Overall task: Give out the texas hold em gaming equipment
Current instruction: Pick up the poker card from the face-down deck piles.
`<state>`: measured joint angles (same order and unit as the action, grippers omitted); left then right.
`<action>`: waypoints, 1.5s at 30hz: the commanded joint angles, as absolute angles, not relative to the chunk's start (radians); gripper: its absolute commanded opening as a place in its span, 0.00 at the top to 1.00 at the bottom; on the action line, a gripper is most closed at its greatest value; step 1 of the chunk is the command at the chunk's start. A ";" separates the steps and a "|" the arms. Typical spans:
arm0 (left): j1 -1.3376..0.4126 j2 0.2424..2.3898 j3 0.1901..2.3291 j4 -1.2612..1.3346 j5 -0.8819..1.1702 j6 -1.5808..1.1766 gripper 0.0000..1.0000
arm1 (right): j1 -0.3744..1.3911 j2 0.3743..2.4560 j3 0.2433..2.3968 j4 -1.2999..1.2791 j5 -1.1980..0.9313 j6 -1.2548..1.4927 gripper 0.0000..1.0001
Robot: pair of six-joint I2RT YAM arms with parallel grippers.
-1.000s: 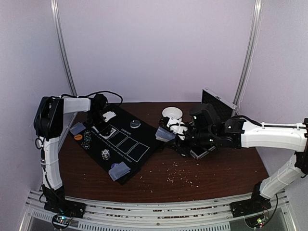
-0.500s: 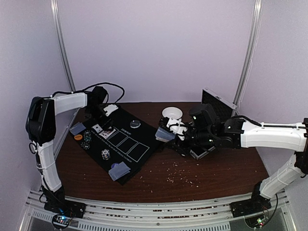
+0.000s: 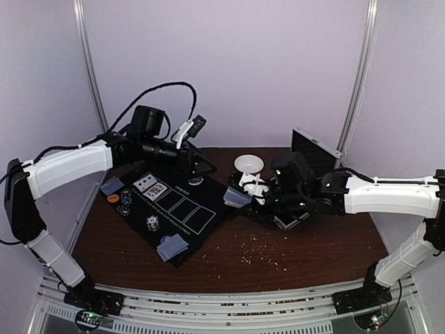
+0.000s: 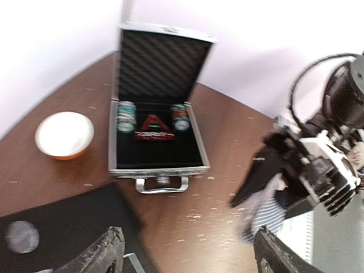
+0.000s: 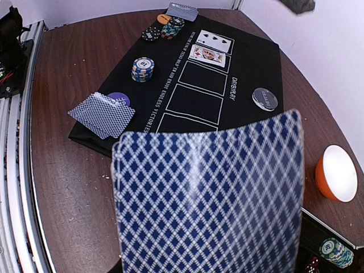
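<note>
- Blue diamond print covers the backs of the held cards (image 5: 207, 193). The right end effector (image 3: 249, 189) is clamped on them over the middle of the table, just off the right corner of the black mat (image 5: 256, 68).
- My left end effector (image 4: 189, 233) hangs empty with its jaws apart, above the mat's far edge and aimed across the table toward the right arm.
- From the left end effector the held cards lie ahead and off to its right, well apart. I judge a handover would need a swing rightward.
- The held cards jut leftward from the right end effector, free edge toward the mat. The right arm is nearer them; the left arm is nearer the mat.
- Two face-up cards (image 5: 211, 46) fill the boxes toward the mat's far left end, and the outlined boxes (image 5: 196, 104) after them are bare. I judge the next card belongs there.
- The right wrist view lays out the mat: a chip stack (image 5: 143, 69) and a fanned pair (image 5: 102, 114) at its near edge. The held cards hide that arm's own fingers.
- The left wrist view best shows inside the open case (image 4: 156, 153) at the table's far right corner. It holds two chip stacks (image 4: 125, 115), and the white bowl (image 4: 64, 135) sits beside it. The held cards are blurred there.
</note>
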<state>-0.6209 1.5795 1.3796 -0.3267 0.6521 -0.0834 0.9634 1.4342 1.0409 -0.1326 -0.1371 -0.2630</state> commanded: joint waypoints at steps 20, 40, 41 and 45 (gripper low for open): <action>-0.784 1.671 1.250 -0.008 0.645 -0.386 0.26 | 0.960 1.453 1.079 -0.094 -0.172 -0.256 0.61; -0.783 1.577 1.246 -0.161 0.537 -0.273 0.78 | 0.959 1.431 1.059 -0.097 -0.156 -0.255 0.61; -0.783 1.576 1.246 -0.161 0.540 -0.271 0.80 | 0.960 1.431 1.058 -0.096 -0.156 -0.255 0.61; -0.782 1.574 1.258 -0.199 0.520 -0.244 0.83 | 0.960 1.431 1.061 -0.097 -0.156 -0.254 0.61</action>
